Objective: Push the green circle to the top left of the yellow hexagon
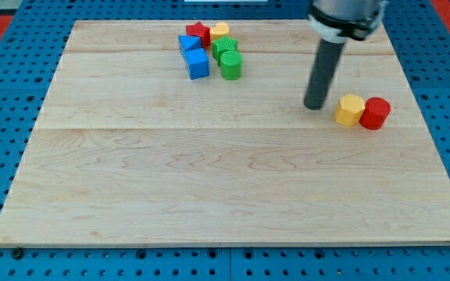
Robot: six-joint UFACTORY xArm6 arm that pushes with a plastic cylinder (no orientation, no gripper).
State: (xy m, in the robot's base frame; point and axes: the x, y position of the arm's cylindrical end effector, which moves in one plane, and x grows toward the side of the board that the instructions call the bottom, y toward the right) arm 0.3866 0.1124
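Green circle (231,65) at the table's (209,187) top, touching green star (224,47) and beside blue cube (198,64). My tip (315,105), a jawless tool holding nothing, stands just left of yellow hexagon (350,110), which touches red cylinder (375,113).

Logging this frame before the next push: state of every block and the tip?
tip: on board, just left of yellow hexagon, not touching
yellow hexagon: right side, touching red circle
red circle: right of hexagon
green circle: in top cluster, far from hexagon
green star: above green circle
blue cube: left of green circle
blue block: cluster's left
red star: cluster top
yellow block: cluster top
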